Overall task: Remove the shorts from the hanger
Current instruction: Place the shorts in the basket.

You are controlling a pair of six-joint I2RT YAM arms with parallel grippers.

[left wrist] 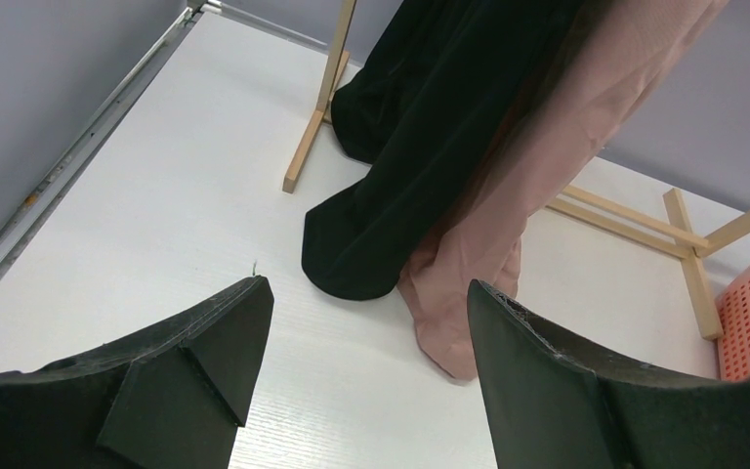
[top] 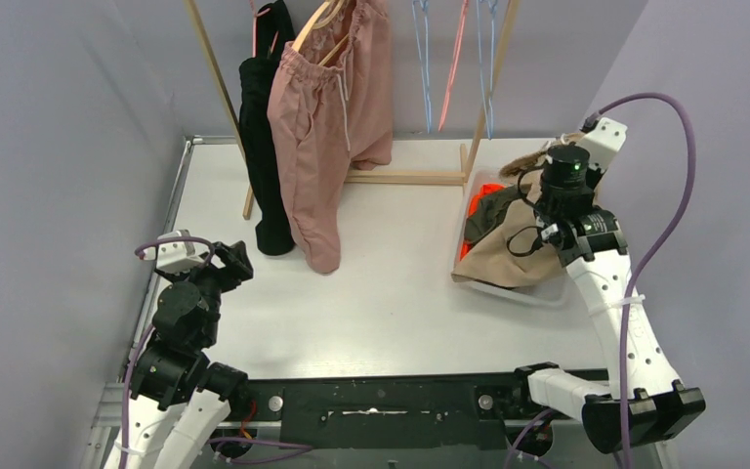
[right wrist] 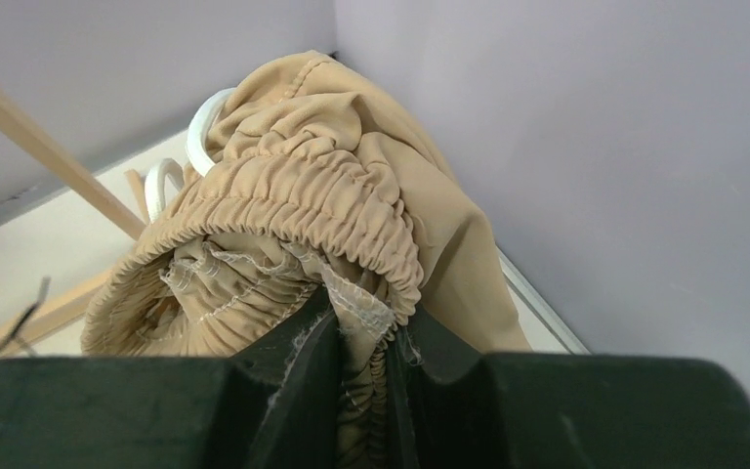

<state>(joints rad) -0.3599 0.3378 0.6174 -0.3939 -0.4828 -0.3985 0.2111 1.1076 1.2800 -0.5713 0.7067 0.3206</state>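
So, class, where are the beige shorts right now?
Top view, right side: the beige shorts drape over the basket beside the rack, waistband pinched by the right gripper.
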